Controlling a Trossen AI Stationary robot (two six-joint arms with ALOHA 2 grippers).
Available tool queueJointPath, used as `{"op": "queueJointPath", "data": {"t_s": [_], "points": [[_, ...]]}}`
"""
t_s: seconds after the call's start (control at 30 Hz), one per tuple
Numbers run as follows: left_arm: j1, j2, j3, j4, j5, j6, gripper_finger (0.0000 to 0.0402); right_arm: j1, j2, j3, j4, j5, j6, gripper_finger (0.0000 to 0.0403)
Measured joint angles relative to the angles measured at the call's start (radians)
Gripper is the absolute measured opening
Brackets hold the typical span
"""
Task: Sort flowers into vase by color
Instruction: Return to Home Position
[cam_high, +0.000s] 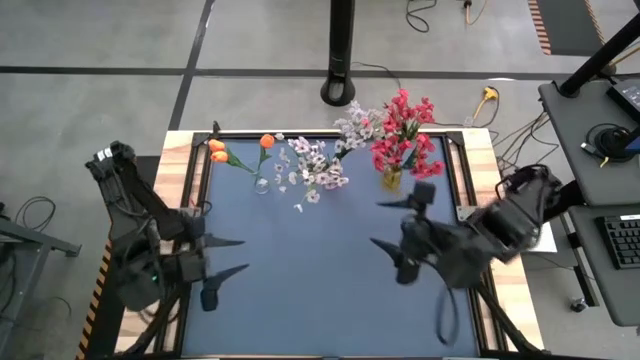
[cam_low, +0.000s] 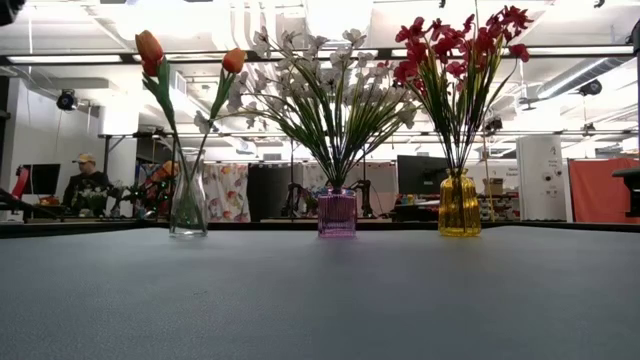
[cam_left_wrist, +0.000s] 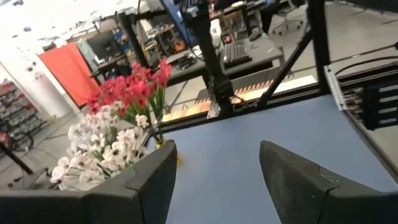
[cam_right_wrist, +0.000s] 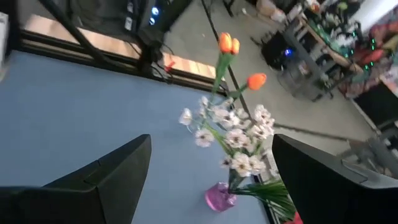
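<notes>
1. Three vases stand in a row at the table's (cam_high: 300, 310) far edge. The pink vase (cam_low: 337, 213), in the middle, is my ref pt.
2. Pink vase: short ribbed tinted glass. It holds the white flowers (cam_low: 320, 90), many small pale blossoms on thin green stems that fan out wide.
3. On the left-arm side of the pink vase is the transparent vase (cam_low: 188, 205), slim clear glass. It holds the orange tulips (cam_low: 149, 46), smooth closed buds on long stems, roughly upright w/ a slight lean.
4. On the right-arm side of the pink vase is the yellow vase (cam_low: 459, 205), amber glass w/ a narrow neck. It holds the red flowers (cam_low: 460, 45), a dense ruffled cluster.
5. My left gripper (cam_high: 236, 255) is well apart from the pink vase, on the near side and off toward the transparent vase. Fingers part open, nothing held.
6. My right gripper (cam_high: 388, 225) is also on the near side, toward the yellow vase and nearer the row than the left. Fingers spread wide, nothing held.
7. Key relation: the row lies ahead of both grippers, and the stems' long axis is vertical.
8. My read: sorting looks done, since every flower I can see is in a vase. The next move is to pull both arms back from the pink vase, w/ no stems in the path.
</notes>
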Motion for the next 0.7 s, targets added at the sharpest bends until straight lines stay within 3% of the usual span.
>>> {"op": "queueJointPath", "data": {"t_s": [0.2, 0.3, 0.53, 0.7], "points": [[-0.095, 0.003, -0.004, -0.013, -0.103, -0.039, 0.0212, 0.166, -0.013, -0.048, -0.044, 0.134, 0.067, 0.0325], [-0.111, 0.003, -0.016, -0.076, -0.099, -0.096, 0.0212, 0.227, -0.039, -0.101, -0.057, 0.160, 0.125, 0.0325], [-0.118, 0.003, -0.077, -0.196, 0.072, -0.298, 0.0212, 0.306, -0.160, -0.338, -0.053, 0.200, 0.224, 0.0325], [-0.117, 0.005, -0.139, -0.192, 0.141, -0.599, 0.0212, 0.316, -0.206, -0.496, -0.047, 0.204, 0.456, 0.0325]]}}
